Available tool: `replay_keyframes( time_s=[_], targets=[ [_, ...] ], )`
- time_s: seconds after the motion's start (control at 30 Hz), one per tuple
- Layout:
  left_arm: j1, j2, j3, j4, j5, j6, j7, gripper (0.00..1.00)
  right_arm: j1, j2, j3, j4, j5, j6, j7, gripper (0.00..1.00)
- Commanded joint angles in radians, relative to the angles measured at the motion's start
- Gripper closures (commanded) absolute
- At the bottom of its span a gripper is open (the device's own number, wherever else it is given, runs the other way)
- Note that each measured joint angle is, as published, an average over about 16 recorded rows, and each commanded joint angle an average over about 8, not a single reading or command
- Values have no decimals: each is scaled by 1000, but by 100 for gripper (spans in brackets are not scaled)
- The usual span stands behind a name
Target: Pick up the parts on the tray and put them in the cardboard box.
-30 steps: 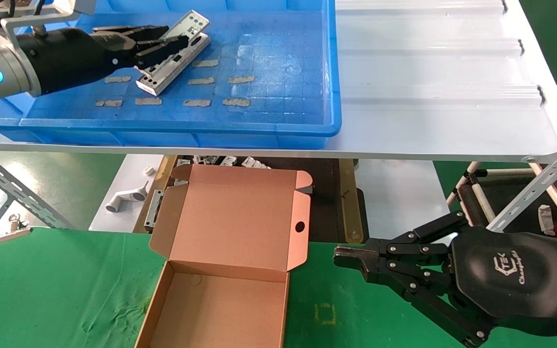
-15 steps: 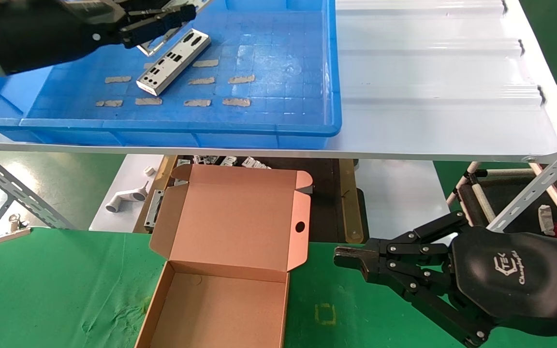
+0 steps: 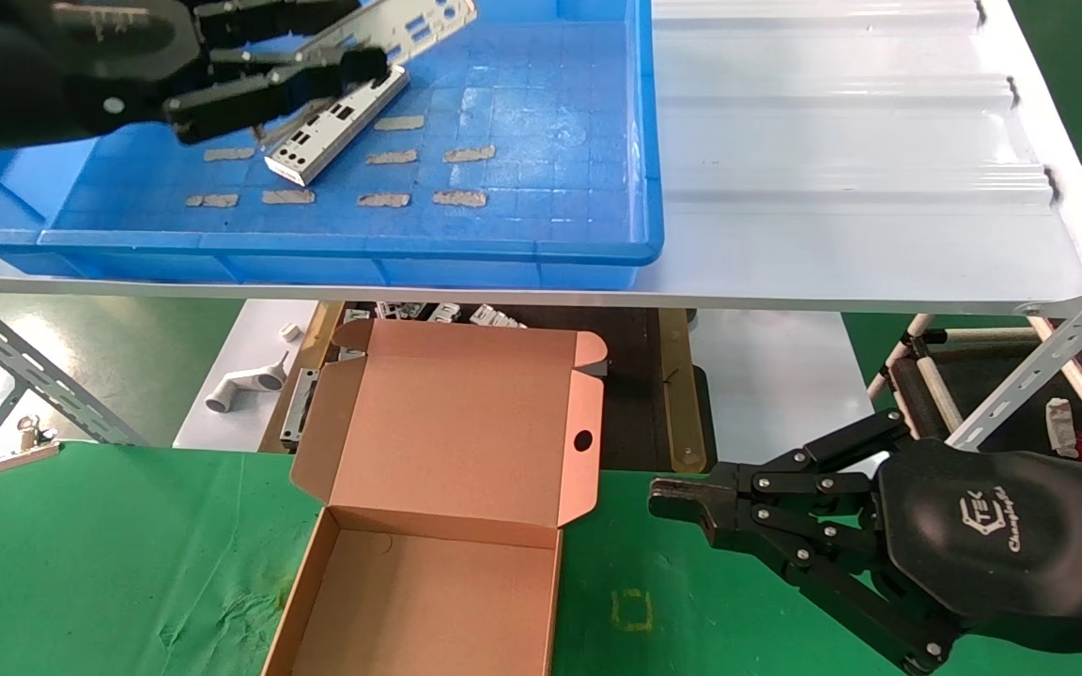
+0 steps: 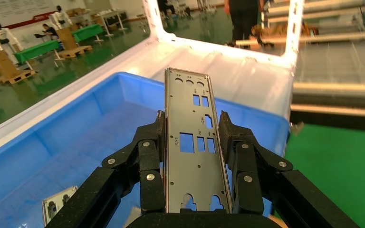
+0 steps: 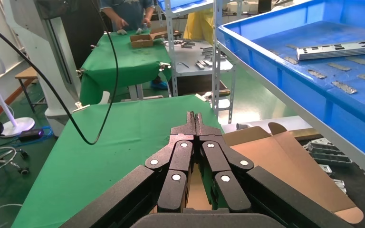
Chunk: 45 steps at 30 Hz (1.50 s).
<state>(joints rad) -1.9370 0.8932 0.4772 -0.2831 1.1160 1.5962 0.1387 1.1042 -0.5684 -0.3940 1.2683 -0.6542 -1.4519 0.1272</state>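
Left pincer (image 4: pixel 192 130) clamps plate (image 4: pixel 193 142) by thin edges above tray (image 3: pixel 316 246); swing fast toward cardboard box (image 3: pixel 438 526), you risk slip. Right pincer (image 3: pixel 682 502) clenched, idle.

The left end effector (image 3: pixel 353 52) hangs above the tray (image 3: pixel 503 249), clamped on one part (image 3: pixel 409 19) clear of the blue walls. Under it a second part (image 3: pixel 339 122) lies on the floor; the right half of the floor is bare. The cardboard box (image 3: pixel 428 601) on the bench (image 3: pixel 90 563) stands open, its lid (image 3: pixel 452 422) upright behind. The right end effector (image 3: pixel 668 498), fingers together, sits just beside its right wall.
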Motion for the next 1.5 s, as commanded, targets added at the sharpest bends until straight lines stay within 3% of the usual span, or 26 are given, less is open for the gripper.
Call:
replay_keyframes(
  time_s=[0.03,0.4,0.7,1.1,1.5],
  targets=[
    [9,-13,7,-43,-7,12,-12,100,0,0,0,0,0,0,0,100],
    [175,-230,203,-576,-275,6,-147,100,0,0,0,0,0,0,0,100],
    [289,-331,406,-793,-297,-12,-142,100,0,0,0,0,0,0,0,100],
    [491,-263,547,-789,-151,-159,-58,100,0,0,0,0,0,0,0,100],
    [566,-157,564,-616,-109,-270,57,100,0,0,0,0,0,0,0,100]
  ],
)
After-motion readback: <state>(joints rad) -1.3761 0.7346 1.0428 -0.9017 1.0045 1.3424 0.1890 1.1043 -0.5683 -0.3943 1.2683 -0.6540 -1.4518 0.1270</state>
